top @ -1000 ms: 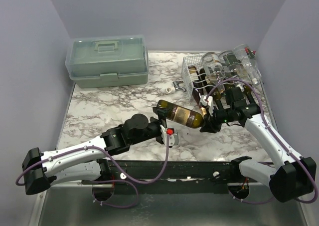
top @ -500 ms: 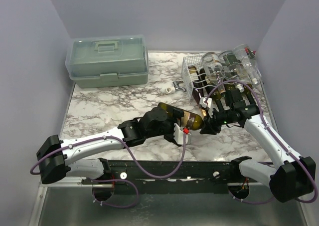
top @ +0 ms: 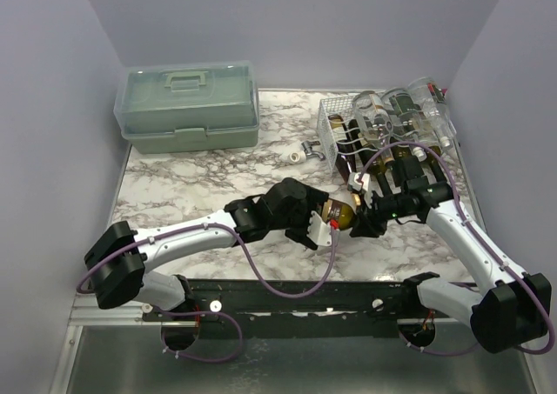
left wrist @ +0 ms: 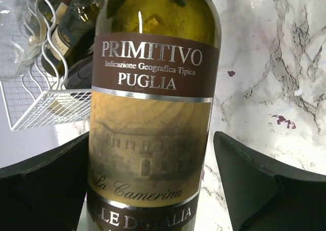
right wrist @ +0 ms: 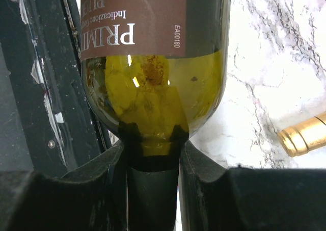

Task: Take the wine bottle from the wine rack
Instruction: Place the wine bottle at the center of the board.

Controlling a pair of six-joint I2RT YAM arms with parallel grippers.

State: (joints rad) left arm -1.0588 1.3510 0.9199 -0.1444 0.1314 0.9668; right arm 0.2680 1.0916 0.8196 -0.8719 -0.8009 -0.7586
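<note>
The wine bottle (top: 336,209), green glass with a brown and cream label, is off the wine rack (top: 334,116) and lies level above the marble table. My right gripper (top: 362,217) is shut on its dark neck (right wrist: 153,159), just below the shoulder. My left gripper (top: 318,223) is open and straddles the labelled body (left wrist: 153,113). Its left finger (left wrist: 46,185) lies against the glass. Its right finger (left wrist: 265,185) stands apart, with table showing in the gap. The white wire rack (left wrist: 46,106) holds other bottles behind.
A pale green toolbox (top: 188,107) stands at the back left. A small metal piece (top: 309,150) lies left of the rack. Another bottle's gold-capped neck (right wrist: 304,134) lies on the table near my right gripper. The arms' base rail (top: 287,297) runs along the near edge.
My left arm has slid right along the bottle, so its jaws now straddle the labelled body near the shoulder. The right gripper and the bottle have barely moved.
</note>
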